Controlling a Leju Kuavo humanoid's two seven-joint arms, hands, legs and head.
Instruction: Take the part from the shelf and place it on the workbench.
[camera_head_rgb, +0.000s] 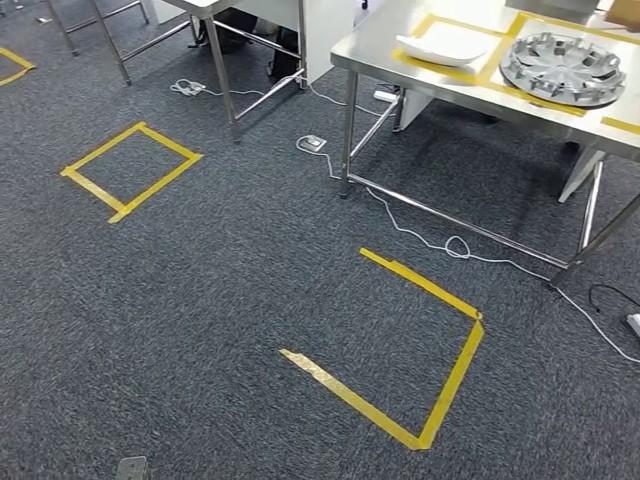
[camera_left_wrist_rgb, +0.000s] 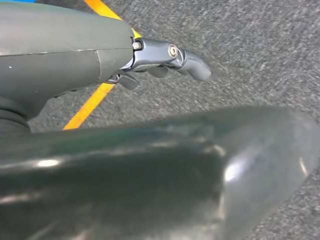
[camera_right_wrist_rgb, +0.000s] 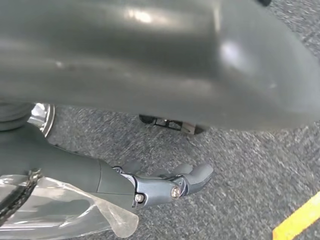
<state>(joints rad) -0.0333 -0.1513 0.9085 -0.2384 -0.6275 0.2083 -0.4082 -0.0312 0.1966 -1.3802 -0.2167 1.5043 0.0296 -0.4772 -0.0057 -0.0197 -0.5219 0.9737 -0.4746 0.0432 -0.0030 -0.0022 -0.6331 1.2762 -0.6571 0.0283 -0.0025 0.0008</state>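
A: Where was the part?

B: A silver wheel cover (camera_head_rgb: 563, 68) lay flat on the steel tabletop (camera_head_rgb: 468, 98) at the far right of the head view, inside a yellow-taped rectangle. Just beside it, in the neighbouring taped rectangle, lay a white curved panel (camera_head_rgb: 440, 49).

A: And the hands?

B: Both hung over the grey carpet (camera_head_rgb: 226, 300). In its wrist view the left hand (camera_left_wrist_rgb: 158, 60) held nothing; its fingers (camera_left_wrist_rgb: 194, 67) reached out nearly straight, apart from one another, above a strip of orange-yellow tape (camera_left_wrist_rgb: 90, 102). The right hand (camera_right_wrist_rgb: 166, 182) looked the same in its wrist view: fingers (camera_right_wrist_rgb: 200, 175) extended, slightly spread, empty. Clear plastic wrap (camera_right_wrist_rgb: 64, 210) sat around that wrist.

A: Anything on the floor?

B: A closed yellow tape square (camera_head_rgb: 130, 170) to the left, and a nearer tape outline (camera_head_rgb: 423, 340) with one side missing. A white cable (camera_head_rgb: 423, 235) trailed across the carpet beneath the table's legs.
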